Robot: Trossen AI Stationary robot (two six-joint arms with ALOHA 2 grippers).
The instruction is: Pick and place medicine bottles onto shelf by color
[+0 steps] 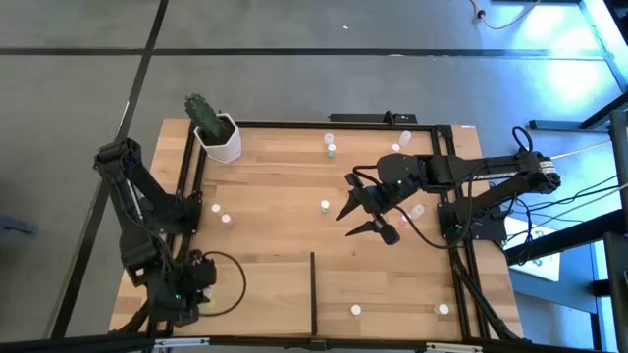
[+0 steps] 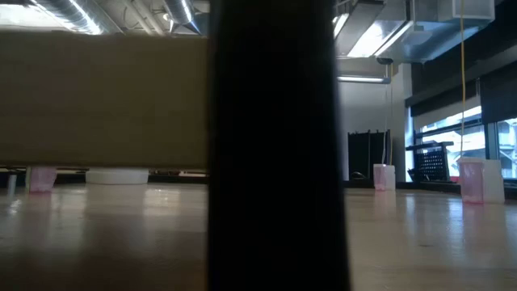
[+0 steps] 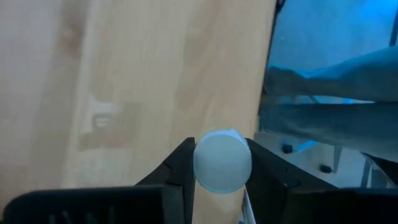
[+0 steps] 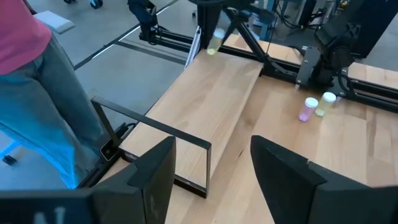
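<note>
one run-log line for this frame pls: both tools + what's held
left tool: shut on white-capped bottle, near table's left-front corner | right tool: open, empty, above table centre | shelf: no bottle visible

The left arm is folded back low at the near left corner of the light wooden bench [image 1: 275,245], its gripper [image 3: 219,180] pointing down with both dark fingers [image 3: 179,171] pressed against a small round white-capped medicine bottle [image 3: 222,162]. The right arm reaches in from the right edge, elbow bent, its gripper [image 1: 365,216] held over mid-bench, fingers [image 4: 283,174] spread apart with nothing between them.
</note>
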